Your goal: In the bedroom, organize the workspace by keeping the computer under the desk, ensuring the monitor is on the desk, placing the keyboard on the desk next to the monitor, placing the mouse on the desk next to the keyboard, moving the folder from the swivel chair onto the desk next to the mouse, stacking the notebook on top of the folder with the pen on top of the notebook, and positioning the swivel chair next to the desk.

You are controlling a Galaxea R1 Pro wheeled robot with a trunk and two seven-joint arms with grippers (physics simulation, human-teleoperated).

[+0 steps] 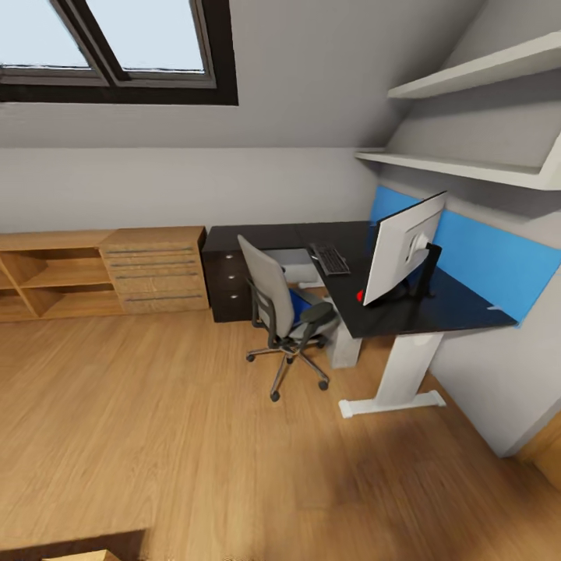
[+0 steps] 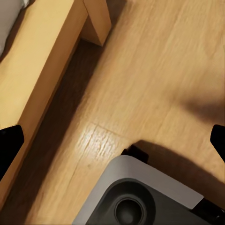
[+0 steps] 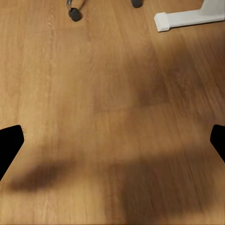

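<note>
A black-topped corner desk on a white leg stands at the far right of the room, against a grey wall with a blue panel behind it. On the desk a large white-backed monitor stands upright on a dark stand, seen from behind. A black keyboard lies flat on the desktop to the left of the monitor and farther away, near it but apart. Something small and red shows at the monitor's near lower corner (too small to identify).

A grey swivel chair on a five-castor base stands on the light wooden plank floor just left of the desk, its back turned towards the camera; a blue flat object lies on its seat, probably the folder. A dark drawer unit sits under the desk's far left end, and a low wooden shelf-and-drawer cabinet runs along the far wall to the left. Two white shelves hang above the desk.

The left gripper has its dark fingertips spread wide above the floor, beside a pale wooden furniture frame and the robot's grey base. The right gripper is likewise spread wide, over bare floor, with chair castors and the desk's white foot beyond
</note>
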